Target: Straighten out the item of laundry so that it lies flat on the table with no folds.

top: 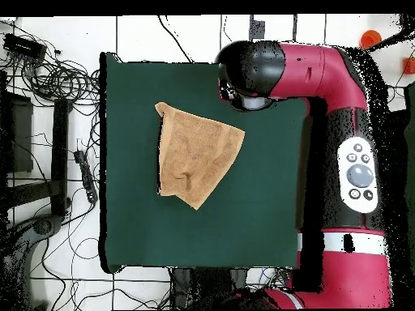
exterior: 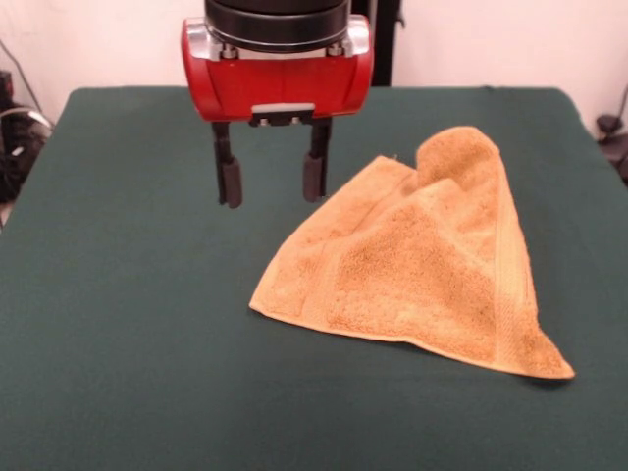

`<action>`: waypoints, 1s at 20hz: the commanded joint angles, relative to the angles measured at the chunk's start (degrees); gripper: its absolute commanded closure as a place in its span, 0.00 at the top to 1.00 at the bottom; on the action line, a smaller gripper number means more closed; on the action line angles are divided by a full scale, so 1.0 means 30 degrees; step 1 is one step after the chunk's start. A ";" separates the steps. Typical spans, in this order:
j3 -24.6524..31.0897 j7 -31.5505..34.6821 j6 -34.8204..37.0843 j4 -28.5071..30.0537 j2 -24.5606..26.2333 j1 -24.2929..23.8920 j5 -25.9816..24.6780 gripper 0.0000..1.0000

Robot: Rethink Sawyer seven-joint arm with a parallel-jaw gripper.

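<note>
Where the dark green tabletop runs bare along its near edge in the front view, nothing lies on the cloth. Just beyond that bare strip sits the golden tan-orange terry towel, right of the middle, not yet flat. Its nearest corner points toward the camera at the lower right, and a second corner rests on the cloth at its left. From these the towel spreads back in a rough triangle, with a smoother woven band running along its right edge and another crossing near its left edge. At its far end the fabric is bunched up into a rounded hump that stands above the rest, with a crease dipping beside it.

Farther back and to the left of the towel hangs the end effector, its red body above and its two dark fingers pointing straight down. They stand apart with an empty gap between them and grip nothing. The right-hand finger is near the towel's far left edge; it does not touch it.

From overhead, the towel lies in the upper middle of the tabletop, and the red and black arm reaches along the right side, its black head just beside the towel's upper right corner.
</note>
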 commanded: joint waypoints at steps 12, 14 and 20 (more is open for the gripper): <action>0.0340 0.0400 0.0286 0.1118 0.0786 0.0946 0.0471 1.00; 0.0360 0.0453 0.0300 0.1178 0.0771 0.0937 0.0546 1.00; 0.0354 0.0708 0.0533 0.1076 0.0810 0.0953 0.0768 1.00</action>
